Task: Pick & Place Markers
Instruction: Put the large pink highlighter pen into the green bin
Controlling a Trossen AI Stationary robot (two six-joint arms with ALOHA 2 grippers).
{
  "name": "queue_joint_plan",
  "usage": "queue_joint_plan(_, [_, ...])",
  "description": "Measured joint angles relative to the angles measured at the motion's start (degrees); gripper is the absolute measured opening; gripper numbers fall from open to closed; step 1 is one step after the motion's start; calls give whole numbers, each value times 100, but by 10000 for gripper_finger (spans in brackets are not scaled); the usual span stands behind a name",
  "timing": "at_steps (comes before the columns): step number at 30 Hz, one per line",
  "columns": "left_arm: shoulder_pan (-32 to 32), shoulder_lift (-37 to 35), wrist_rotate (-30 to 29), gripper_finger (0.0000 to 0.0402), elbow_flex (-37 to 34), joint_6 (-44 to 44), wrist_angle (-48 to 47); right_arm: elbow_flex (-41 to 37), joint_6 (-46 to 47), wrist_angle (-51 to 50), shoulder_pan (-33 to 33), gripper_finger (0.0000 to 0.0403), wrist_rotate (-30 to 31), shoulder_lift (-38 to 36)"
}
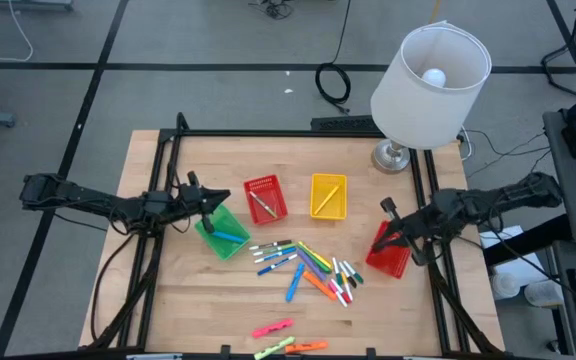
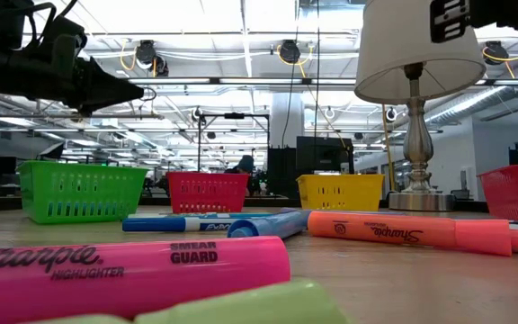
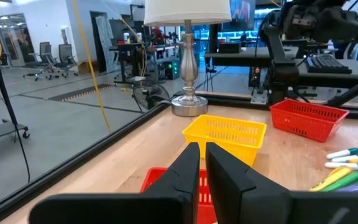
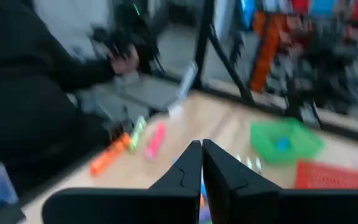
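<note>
- Left gripper (image 1: 192, 183): over green basket (image 1: 222, 232), at the end nearest the red basket (image 1: 265, 198); fingers (image 3: 185, 171) nearly together w/ thin gap, nothing seen between them.
- Right gripper (image 1: 388, 208): above 2nd red basket (image 1: 390, 250) at table's (image 1: 158, 300) right edge; fingers pressed together, nothing held.
- Markers, main pile (image 1: 308, 268): loose on table centre-front, between green basket & right-edge red basket; blue, green, yellow, orange, white mixed, overlapping.
- Markers, front edge: pink highlighter (image 1: 272, 327), orange one (image 1: 306, 346) & yellow-green one lying near table's front rim, apart from pile.
- Markers in baskets: blue one (image 1: 230, 237) in green basket; at least one in centre red basket; yellow one (image 1: 329, 194) in yellow basket (image 1: 328, 196).
- Lamp (image 1: 428, 75): white shade, metal base, at back right corner.
- Person in dark sleeve, hand (image 4: 126, 60) raised, beyond the table; seen in right wrist view only.
</note>
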Motion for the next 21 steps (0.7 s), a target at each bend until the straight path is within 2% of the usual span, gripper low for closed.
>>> queue_joint_plan(2, [1, 2, 0, 37, 0, 50, -2, -113, -35, 173, -244, 1, -209, -168])
queue_joint_plan(6, [0, 1, -2, 37, 0, 194, -4, -147, -29, -122, -600, 1, -325, -437])
queue_joint_plan(12, [1, -1, -2, 37, 0, 196, -9, -290, -95, -106, -667, 1, -661, -834])
queue_joint_plan(19, [0, -1, -4, 37, 0, 198, -13, -791, -195, -34, -667, 1, 101, -1380])
queue_joint_plan(21, [-1, -1, -4, 37, 0, 200, -17, -997, -267, 299, -665, 1, 306, -1455])
